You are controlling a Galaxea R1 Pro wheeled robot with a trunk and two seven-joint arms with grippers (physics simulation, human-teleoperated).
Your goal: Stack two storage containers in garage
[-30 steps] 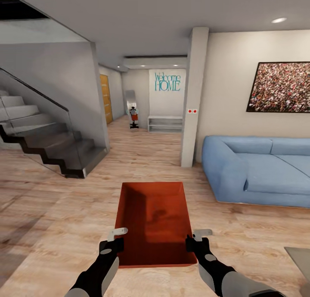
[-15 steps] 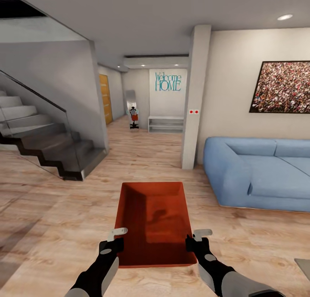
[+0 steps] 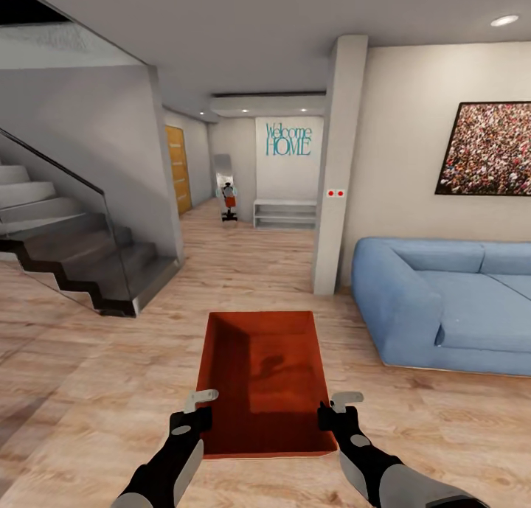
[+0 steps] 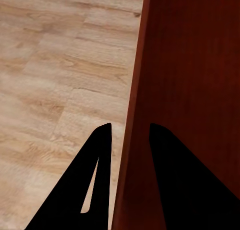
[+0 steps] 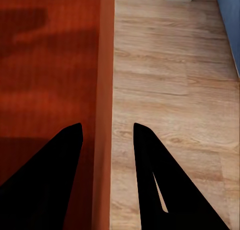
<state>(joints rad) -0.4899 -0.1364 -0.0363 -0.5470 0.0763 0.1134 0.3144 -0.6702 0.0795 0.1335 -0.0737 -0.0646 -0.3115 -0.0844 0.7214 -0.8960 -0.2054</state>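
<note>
The storage container [image 3: 262, 379], an orange-red open bin, is being carried above the light wood plank floor [image 3: 96, 390] of the living room, held out in front of the robot between its two arms. The left gripper [image 3: 193, 418] is clamping the bin's left wall near the corner closest to the robot, and the left wrist view shows one dark finger [image 4: 82, 190] outside that wall [image 4: 131, 140] and the other inside, closed narrowly on it. The right gripper [image 3: 333, 416] is pinching the right wall in the same way; in the right wrist view one finger [image 5: 165, 190] is lying outside the rim [image 5: 104, 115] over the planks and the other inside over the ribbed bottom.

A blue sofa [image 3: 442, 301] is standing to the right, just beyond a pale pillar [image 3: 335, 169]. A dark staircase [image 3: 74, 250] with a glass rail is rising on the left. Straight ahead a hallway is leading to a wall with a teal "Welcome HOME" sign [image 3: 287, 138] above a low white shelf [image 3: 285, 214], with an orange door [image 3: 177, 167] on the hallway's left side. A framed picture [image 3: 487, 148] is hanging over the sofa.
</note>
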